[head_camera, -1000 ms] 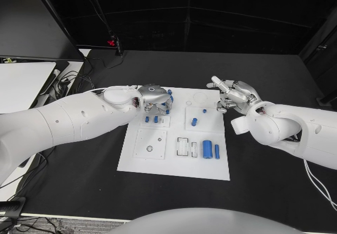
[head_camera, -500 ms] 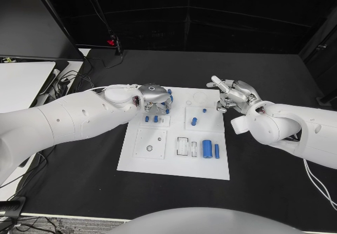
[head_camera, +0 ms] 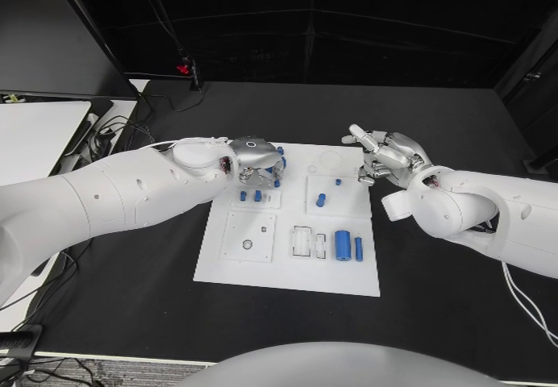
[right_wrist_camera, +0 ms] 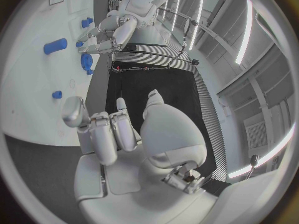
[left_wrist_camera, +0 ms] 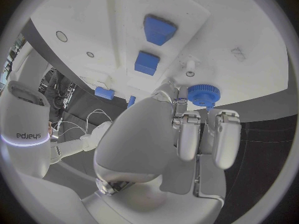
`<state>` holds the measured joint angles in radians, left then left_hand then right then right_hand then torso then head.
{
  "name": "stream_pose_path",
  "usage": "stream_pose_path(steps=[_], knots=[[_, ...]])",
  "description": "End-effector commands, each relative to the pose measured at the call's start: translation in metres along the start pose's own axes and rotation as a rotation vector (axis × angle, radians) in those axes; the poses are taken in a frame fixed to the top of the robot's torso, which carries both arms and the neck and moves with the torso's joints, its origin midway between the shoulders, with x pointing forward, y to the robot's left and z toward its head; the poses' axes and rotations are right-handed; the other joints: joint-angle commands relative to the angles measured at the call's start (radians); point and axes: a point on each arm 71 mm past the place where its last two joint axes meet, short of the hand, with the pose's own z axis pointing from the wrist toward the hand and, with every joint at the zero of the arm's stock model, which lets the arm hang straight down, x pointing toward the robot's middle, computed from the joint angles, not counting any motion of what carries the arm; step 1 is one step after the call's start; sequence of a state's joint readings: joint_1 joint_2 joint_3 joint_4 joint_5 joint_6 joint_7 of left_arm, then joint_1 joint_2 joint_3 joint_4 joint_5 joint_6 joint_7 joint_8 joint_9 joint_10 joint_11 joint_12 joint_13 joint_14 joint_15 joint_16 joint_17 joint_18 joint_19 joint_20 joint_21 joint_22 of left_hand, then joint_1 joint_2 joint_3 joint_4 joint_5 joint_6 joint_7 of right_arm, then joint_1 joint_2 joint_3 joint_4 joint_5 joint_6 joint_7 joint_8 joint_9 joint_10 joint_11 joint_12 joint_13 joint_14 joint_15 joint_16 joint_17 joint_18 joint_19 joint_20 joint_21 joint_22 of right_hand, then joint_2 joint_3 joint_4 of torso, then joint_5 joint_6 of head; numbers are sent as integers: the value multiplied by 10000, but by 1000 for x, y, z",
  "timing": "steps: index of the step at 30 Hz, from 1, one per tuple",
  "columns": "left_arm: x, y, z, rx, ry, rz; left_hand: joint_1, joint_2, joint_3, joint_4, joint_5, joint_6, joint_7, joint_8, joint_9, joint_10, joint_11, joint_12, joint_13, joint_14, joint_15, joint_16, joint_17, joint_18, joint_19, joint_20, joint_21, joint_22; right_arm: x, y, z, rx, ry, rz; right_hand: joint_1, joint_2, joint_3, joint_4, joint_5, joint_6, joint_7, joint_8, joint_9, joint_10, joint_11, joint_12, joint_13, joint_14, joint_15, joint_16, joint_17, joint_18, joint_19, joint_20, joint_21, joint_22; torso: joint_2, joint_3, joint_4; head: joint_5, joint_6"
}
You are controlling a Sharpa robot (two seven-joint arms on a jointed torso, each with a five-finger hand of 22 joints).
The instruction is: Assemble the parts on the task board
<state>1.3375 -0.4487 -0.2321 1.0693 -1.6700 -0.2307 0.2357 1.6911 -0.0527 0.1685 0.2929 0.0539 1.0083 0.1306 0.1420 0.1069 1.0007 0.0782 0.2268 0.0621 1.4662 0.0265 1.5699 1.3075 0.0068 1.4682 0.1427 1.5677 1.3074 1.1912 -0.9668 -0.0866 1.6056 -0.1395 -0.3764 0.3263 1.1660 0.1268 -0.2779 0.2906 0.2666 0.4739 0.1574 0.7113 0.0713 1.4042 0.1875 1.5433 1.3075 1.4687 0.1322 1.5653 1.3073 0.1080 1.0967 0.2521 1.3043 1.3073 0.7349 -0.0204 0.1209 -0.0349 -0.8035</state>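
Note:
The white task board (head_camera: 291, 274) lies in the middle of the black table. My left hand (head_camera: 256, 156) hovers over its far left corner and pinches a blue gear (left_wrist_camera: 201, 95) between thumb and fingertips, close to the board's surface; the right wrist view shows that gear (right_wrist_camera: 87, 61) under the left hand (right_wrist_camera: 107, 37). My right hand (head_camera: 389, 156) is at the board's far right edge, fingers apart, holding nothing. A thick blue cylinder (head_camera: 343, 246) and a thin blue pin (head_camera: 360, 251) lie near the board's front right. Small blue pieces (head_camera: 250, 196) stand just in front of the left hand.
Two more small blue parts (head_camera: 320, 201) (head_camera: 339, 183) sit on the right middle panel. A round outline is marked near the board's far edge between the hands. Cables (head_camera: 116, 121) trail at the table's far left. Bare black table surrounds the board.

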Motion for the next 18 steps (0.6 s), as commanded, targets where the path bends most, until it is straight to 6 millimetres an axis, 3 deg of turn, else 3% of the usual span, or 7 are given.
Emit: stream_pose_path(steps=[1,18], knots=[[6,-1,0,57,480,-47,-66,-136,44,-14,-33,21,-29,-50,-25,62,12,-82,-14,1046,-28,9,2633,-68,1026,-78,31,2634,1,1,0,-51,91,23,-37,75,-44,6,33,-59,986,42,-9,-70,22,-58,1193,354,69,64,1918,28,-65,-13,35,1121,3,2,3,-1,-13],[7,-4,1,212,677,-108,-85,-298,27,-36,-34,13,-57,-100,-56,58,-8,-151,-10,1046,-43,9,2633,-68,1026,-84,31,2634,1,1,0,-34,93,31,-37,75,-44,6,33,-59,986,42,-9,-70,22,-58,1193,354,69,64,1918,28,-65,-13,35,1121,-6,-2,4,-9,-55]])
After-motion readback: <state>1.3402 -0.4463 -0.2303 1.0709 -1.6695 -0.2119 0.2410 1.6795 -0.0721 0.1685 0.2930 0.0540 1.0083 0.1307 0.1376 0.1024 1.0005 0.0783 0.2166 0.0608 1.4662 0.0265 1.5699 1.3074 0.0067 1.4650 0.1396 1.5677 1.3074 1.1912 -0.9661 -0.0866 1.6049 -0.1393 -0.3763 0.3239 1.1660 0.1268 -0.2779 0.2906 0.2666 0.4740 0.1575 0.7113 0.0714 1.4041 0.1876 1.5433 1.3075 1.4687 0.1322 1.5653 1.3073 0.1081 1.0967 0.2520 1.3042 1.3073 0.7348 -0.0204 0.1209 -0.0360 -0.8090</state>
